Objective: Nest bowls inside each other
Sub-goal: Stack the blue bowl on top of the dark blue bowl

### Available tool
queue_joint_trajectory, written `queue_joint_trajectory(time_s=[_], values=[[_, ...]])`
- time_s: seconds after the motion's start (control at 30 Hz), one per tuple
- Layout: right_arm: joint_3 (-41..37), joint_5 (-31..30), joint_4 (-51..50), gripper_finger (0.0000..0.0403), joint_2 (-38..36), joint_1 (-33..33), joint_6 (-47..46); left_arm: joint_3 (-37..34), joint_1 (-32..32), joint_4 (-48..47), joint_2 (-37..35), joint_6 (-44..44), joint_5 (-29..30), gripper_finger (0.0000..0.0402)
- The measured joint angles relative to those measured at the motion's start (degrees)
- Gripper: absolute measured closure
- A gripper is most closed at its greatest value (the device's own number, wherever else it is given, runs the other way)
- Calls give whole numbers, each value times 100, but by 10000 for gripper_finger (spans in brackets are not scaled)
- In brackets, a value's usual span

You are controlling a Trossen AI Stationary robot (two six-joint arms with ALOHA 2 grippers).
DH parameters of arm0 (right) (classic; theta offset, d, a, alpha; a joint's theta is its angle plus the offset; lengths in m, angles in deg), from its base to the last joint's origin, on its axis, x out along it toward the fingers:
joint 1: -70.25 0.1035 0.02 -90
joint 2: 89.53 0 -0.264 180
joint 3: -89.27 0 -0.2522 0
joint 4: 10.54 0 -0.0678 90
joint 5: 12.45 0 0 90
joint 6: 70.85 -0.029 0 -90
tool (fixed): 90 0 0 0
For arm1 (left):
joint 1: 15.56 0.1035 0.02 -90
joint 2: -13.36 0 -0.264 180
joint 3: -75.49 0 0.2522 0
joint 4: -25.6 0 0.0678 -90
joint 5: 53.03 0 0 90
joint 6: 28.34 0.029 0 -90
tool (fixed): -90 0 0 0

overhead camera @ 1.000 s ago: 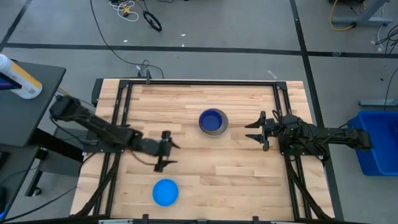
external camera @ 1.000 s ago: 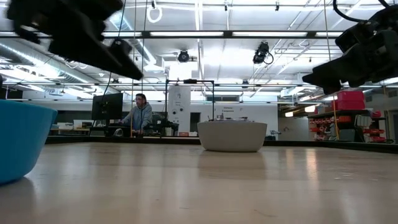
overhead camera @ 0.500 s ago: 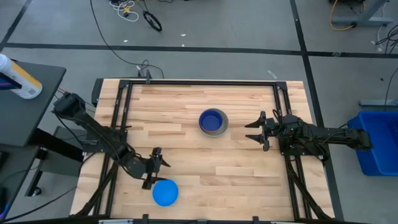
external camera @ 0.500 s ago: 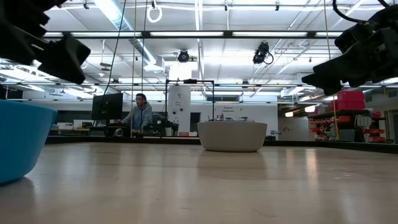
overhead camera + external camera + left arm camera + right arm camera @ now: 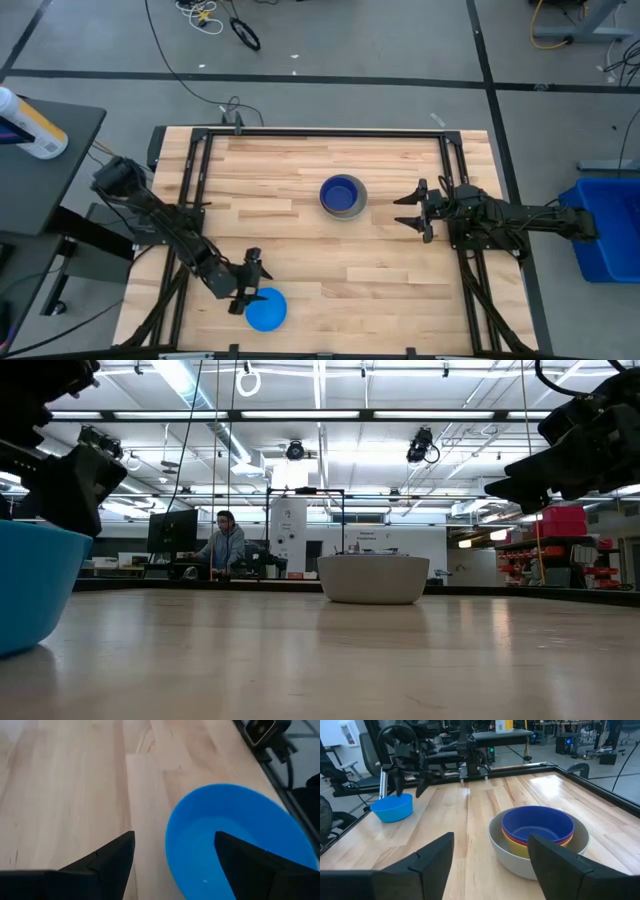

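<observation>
A: Where do the bowls stand?
B: The grey bowl [image 5: 343, 196], mid-table, holds the yellow, red and dark blue bowl [image 5: 537, 826]. The light blue bowl [image 5: 266, 310] sits alone near the front edge.
A: Your grippers?
B: My left gripper [image 5: 250, 286] spreads wide over the light blue rim; my right gripper [image 5: 411, 208], wide too, waits beside the stack.

A pale wooden tabletop [image 5: 300, 200] carries two things — a grey bowl [image 5: 343, 207] holding nested bowls, and a light blue bowl [image 5: 266, 310] well apart.

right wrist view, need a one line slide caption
Open right gripper faces a grey bowl nesting yellow, red and dark blue bowls; light blue bowl beyond.
</observation>
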State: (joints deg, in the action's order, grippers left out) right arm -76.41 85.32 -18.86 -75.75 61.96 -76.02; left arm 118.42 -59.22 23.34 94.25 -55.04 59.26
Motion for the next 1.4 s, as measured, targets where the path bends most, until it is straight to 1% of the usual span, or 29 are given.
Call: queue_joint_trajectory(time_s=[0.3, 0.43, 0.63, 0.8, 0.93, 1.2, 1.4], values=[[0, 2, 1, 129, 0, 2, 0, 0, 121, -7, 87, -14, -94, 123], [0, 2, -1, 128, 0, 2, 0, 0, 167, 14, 122, -102, -309, 123], [0, -1, -3, 140, 0, 1, 2, -2, 188, 231, 361, -163, -437, 123], [0, 0, -4, 154, 0, 0, 0, -2, 214, 204, 360, -151, -387, 127], [0, 0, -3, 164, 0, 2, 2, -2, 214, 199, 360, -167, -368, 148], [0, -2, -5, 180, 0, 2, 2, -2, 214, 190, 360, -166, -395, 211], [0, -2, -6, 191, 0, 2, 2, -2, 214, 126, 358, -179, -392, 240]])
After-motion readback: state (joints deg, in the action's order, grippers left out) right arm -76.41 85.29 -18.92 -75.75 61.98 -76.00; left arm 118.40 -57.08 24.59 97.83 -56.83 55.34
